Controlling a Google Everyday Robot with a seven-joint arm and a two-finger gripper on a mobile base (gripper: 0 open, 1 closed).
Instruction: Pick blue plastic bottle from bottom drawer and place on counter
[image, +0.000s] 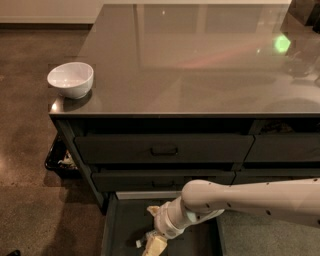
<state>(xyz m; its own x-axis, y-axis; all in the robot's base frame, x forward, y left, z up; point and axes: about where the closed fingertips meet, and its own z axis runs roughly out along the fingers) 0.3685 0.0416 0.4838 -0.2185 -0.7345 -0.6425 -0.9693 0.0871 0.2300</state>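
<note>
The bottom drawer (127, 225) stands pulled open below the two handled drawers, showing a flat dark inside. My white arm reaches down into it from the right. My gripper (153, 245) is low in the drawer, at the picture's bottom edge, right over the blue plastic bottle (141, 242), of which only a small pale bit shows at the gripper's left. The rest of the bottle is hidden by the gripper. The glossy grey-brown counter (200, 65) lies above.
A white bowl (70, 79) sits at the counter's front left corner. A dark bin with pale scraps (62, 159) stands on the floor left of the cabinet. A green light reflection (281, 43) shows on the counter's far right.
</note>
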